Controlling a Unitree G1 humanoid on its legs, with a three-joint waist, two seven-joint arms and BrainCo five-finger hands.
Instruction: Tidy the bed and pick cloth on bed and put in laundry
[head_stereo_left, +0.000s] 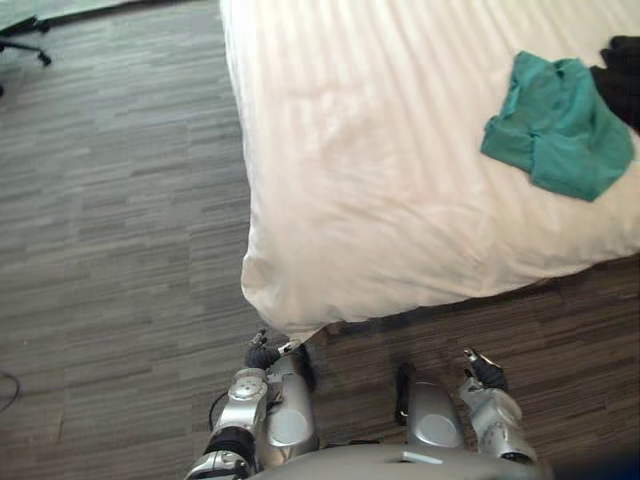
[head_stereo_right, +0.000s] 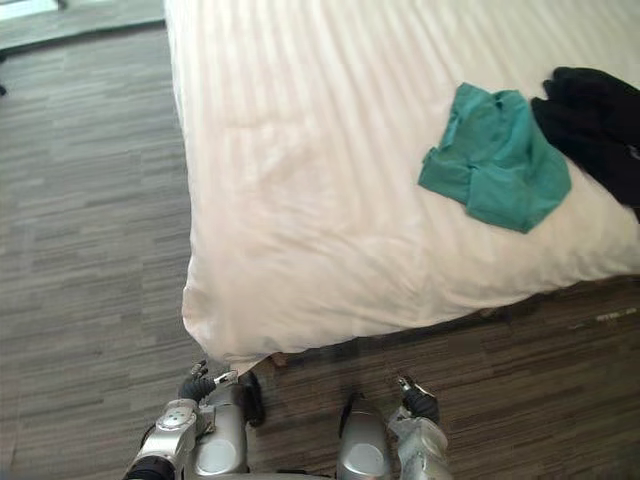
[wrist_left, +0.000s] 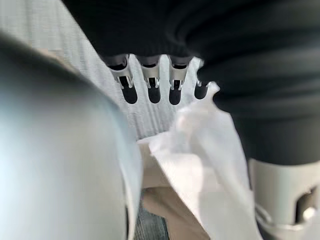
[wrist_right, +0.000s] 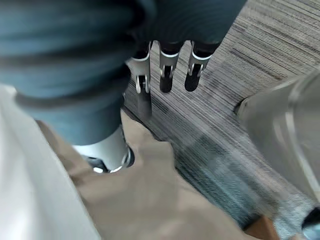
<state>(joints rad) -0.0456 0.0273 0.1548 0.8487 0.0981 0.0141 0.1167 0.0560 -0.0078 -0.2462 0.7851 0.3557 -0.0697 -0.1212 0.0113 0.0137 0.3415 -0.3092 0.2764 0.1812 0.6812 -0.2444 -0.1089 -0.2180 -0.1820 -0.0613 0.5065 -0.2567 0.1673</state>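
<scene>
A bed (head_stereo_left: 380, 200) under a white, faintly striped duvet (head_stereo_right: 300, 200) takes up the upper right of the head views, with one corner pointing toward the robot. A crumpled teal garment (head_stereo_left: 556, 125) lies on the duvet, well away from that corner and set back from the bed's near edge. A black garment (head_stereo_right: 600, 115) lies just to its right, the two meeting or nearly so. Neither hand is near them.

The left hand (head_stereo_left: 262, 354) hangs low just beneath the bed's near corner, where the duvet's tip droops. In the left wrist view its fingers (wrist_left: 150, 85) stand straight in a row, slightly apart, and a fold of the white duvet hangs close beside the thumb side. I cannot tell whether the fold touches the hand, and nothing is pinched.

The right hand (head_stereo_left: 485, 372) hangs over the grey wood-grain floor (head_stereo_left: 110, 220), off the bed's near edge. Its fingers (wrist_right: 167, 70) are straight and loosely spread, holding nothing. Tan fabric of the bed base (wrist_right: 150, 200) shows below the duvet beside it.
</scene>
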